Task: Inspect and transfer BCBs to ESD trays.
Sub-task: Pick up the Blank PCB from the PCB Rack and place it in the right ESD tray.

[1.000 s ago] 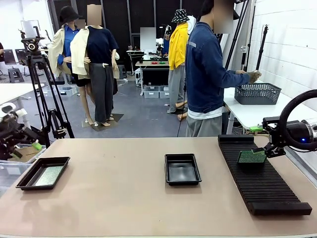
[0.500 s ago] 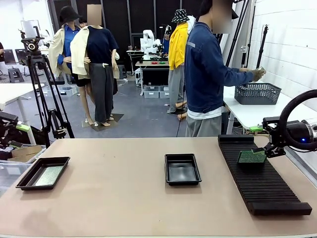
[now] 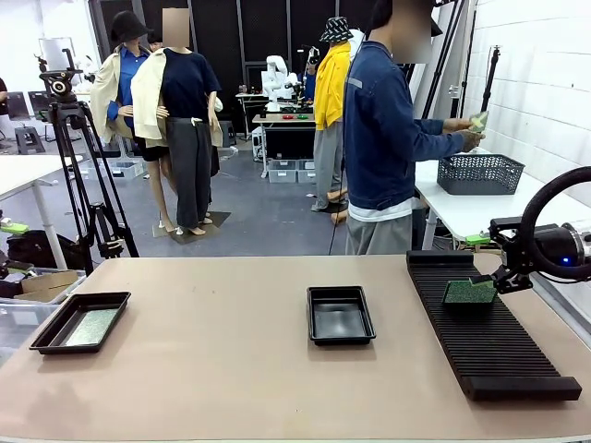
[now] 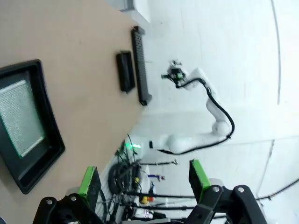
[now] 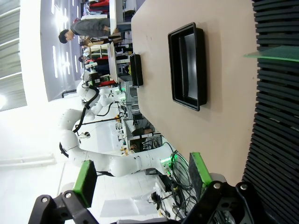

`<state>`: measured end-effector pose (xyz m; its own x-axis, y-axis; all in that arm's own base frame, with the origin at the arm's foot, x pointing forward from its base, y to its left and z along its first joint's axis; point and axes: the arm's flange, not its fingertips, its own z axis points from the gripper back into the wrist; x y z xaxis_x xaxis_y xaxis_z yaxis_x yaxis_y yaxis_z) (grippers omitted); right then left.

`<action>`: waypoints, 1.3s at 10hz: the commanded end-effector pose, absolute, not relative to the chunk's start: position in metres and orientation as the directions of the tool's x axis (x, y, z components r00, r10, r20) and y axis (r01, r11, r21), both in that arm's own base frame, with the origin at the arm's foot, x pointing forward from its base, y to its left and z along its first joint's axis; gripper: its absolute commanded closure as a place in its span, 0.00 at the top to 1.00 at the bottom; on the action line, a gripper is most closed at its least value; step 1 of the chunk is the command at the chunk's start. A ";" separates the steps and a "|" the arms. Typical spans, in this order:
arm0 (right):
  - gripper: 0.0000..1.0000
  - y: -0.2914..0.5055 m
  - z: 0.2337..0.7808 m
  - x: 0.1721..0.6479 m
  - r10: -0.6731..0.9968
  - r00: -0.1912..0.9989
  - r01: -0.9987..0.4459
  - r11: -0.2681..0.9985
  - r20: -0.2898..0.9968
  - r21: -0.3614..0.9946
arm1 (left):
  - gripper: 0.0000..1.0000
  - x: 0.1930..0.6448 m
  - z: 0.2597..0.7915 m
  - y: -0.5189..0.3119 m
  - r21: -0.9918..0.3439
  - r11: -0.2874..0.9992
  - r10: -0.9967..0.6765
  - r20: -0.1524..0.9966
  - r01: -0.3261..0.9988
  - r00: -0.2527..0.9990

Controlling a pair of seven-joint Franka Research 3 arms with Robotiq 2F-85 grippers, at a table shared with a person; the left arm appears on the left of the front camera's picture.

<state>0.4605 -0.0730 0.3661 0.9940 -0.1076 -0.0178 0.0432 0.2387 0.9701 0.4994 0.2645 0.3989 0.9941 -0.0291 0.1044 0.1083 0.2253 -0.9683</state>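
One ESD tray (image 3: 55,332) lies at the table's left with a speckled green BCB (image 3: 92,327) flat inside it. A second ESD tray (image 3: 340,315) sits empty at the centre. Another BCB (image 3: 469,293) stands on edge in the black slotted rack (image 3: 489,341) on the right. In the left wrist view my left gripper (image 4: 144,177) is open and empty, off the table's edge, with the loaded tray (image 4: 51,140) ahead of it. My right gripper (image 5: 142,176) is also open and empty beside the rack (image 5: 275,130), whose BCB (image 5: 273,52) shows edge-on.
A person stands beyond the table's far edge, turned to a side table, holding a green board (image 3: 477,121) above a grey mesh basket (image 3: 480,173). My right arm (image 3: 554,245) hangs at the table's right edge. A camera tripod (image 3: 78,166) stands at back left.
My left arm has drawn back leftward, almost out of the front view. The person has lifted a green board up from the mesh basket. The right arm has not moved.
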 end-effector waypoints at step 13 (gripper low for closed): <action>1.00 -0.072 0.366 0.459 -0.112 0.994 0.045 0.243 -0.018 0.969 | 1.00 0.457 0.416 0.208 -0.950 0.226 -0.248 0.159 0.217 0.956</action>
<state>0.4605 -0.0727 0.3661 0.9941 -0.1069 -0.0177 0.0429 0.2388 0.9701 0.4620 0.2123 0.4175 0.9632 -0.2333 0.1339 0.1867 0.2213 -0.9572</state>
